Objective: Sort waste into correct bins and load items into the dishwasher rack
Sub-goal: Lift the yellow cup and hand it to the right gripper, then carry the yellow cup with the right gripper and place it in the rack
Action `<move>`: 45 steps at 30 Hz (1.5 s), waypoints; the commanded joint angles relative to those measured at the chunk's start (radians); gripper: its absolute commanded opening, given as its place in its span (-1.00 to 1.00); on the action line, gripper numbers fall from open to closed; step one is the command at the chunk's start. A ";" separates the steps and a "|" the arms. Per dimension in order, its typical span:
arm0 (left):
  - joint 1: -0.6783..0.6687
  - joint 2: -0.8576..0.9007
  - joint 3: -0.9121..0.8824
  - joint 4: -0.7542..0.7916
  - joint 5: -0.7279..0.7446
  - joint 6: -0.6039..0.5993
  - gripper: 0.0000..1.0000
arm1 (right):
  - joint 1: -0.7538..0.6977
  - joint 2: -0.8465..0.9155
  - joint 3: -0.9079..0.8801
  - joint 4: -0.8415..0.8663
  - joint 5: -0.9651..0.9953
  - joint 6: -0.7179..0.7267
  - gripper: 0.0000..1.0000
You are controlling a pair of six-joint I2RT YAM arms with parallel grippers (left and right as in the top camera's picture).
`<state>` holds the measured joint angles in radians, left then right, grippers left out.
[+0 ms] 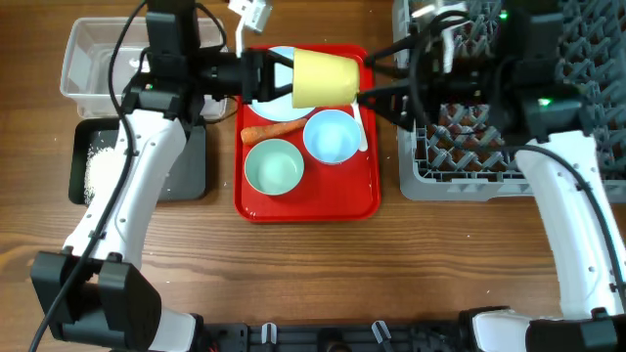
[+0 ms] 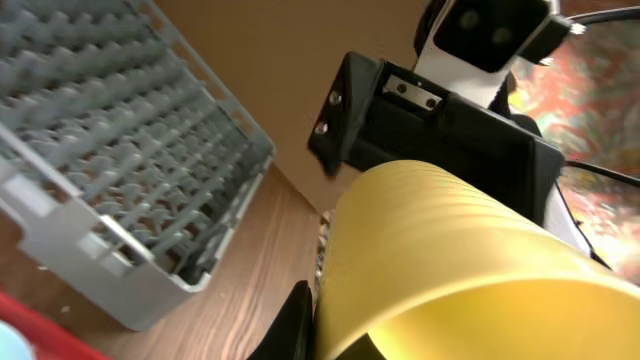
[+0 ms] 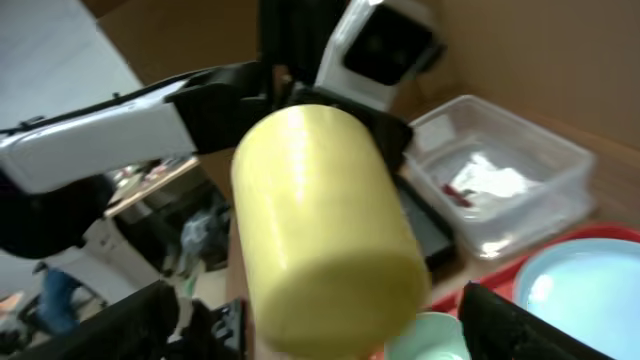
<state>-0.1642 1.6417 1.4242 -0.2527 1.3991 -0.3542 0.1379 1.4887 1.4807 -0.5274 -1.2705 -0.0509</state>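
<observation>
The small yellow cup [image 1: 323,78] hangs on its side above the red tray [image 1: 308,205]. My left gripper [image 1: 279,76] is shut on its rim, one finger [image 2: 297,325] outside the wall of the cup [image 2: 450,260] and the other inside. My right gripper [image 1: 380,80] is open, and its fingers [image 3: 520,320] stand wide on either side of the cup's base [image 3: 325,230]. A light-blue bowl [image 1: 274,166] [image 1: 331,135], a pale green bowl, an orange carrot [image 1: 274,132] and a white spoon [image 1: 362,127] lie on the tray. The cup partly hides the plate [image 1: 279,57]. The grey dishwasher rack [image 1: 509,166] is at the right.
A clear tub [image 1: 98,64] at the back left holds a white napkin [image 3: 490,180] and a red wrapper [image 3: 458,192]. In front of it a black tray [image 1: 186,166] holds loose rice [image 1: 101,166]. The right arm reaches across the rack.
</observation>
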 commanded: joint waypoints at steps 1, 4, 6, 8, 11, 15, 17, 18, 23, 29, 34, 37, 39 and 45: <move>-0.025 0.002 0.005 0.008 0.042 0.006 -0.92 | 0.051 0.013 -0.001 0.008 -0.021 -0.016 0.77; -0.026 0.002 0.005 0.009 0.040 0.005 -0.92 | 0.073 0.021 -0.001 0.015 -0.021 -0.011 0.70; -0.026 0.002 0.005 0.010 0.040 0.005 -0.92 | 0.085 0.037 -0.001 0.019 -0.021 0.002 0.50; -0.026 0.002 0.005 0.010 0.040 0.005 -0.92 | 0.091 0.053 -0.001 0.018 -0.023 0.005 0.24; -0.026 0.002 0.005 0.011 0.039 0.006 -0.92 | 0.092 0.066 -0.001 0.018 -0.033 0.011 0.00; -0.026 0.002 0.005 0.009 0.024 0.006 -0.52 | 0.090 0.066 -0.001 0.019 -0.032 0.011 -0.24; -0.025 0.002 0.003 -0.004 0.016 0.006 -0.28 | 0.076 0.065 -0.001 0.018 -0.032 0.023 -0.33; -0.024 0.002 0.003 -0.006 0.013 0.006 -0.22 | 0.069 0.065 -0.001 0.018 -0.032 0.027 -0.34; -0.017 0.008 0.002 -0.006 0.009 0.006 -0.13 | -0.034 0.065 -0.001 -0.028 -0.031 0.028 -0.35; 0.001 0.009 0.002 -0.172 -0.214 0.066 -0.11 | -0.193 0.058 -0.001 -0.183 0.158 0.029 -0.29; -0.013 0.009 0.002 -0.406 -0.760 0.066 -0.13 | -0.269 0.056 0.008 -0.367 0.509 0.103 -0.29; -0.033 0.009 0.002 -0.506 -1.065 0.066 -0.12 | -0.272 0.056 0.024 -0.492 0.796 0.182 -0.29; -0.045 0.009 0.002 -0.549 -1.223 0.062 -0.11 | -0.272 0.056 0.025 -0.568 0.936 0.236 -0.29; -0.048 0.009 0.002 -0.595 -1.434 0.053 -0.08 | -0.272 0.063 0.025 -0.735 1.277 0.379 -0.28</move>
<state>-0.2096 1.6505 1.4258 -0.8371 0.1741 -0.3084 -0.1337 1.5394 1.4822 -1.2308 -0.2436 0.2161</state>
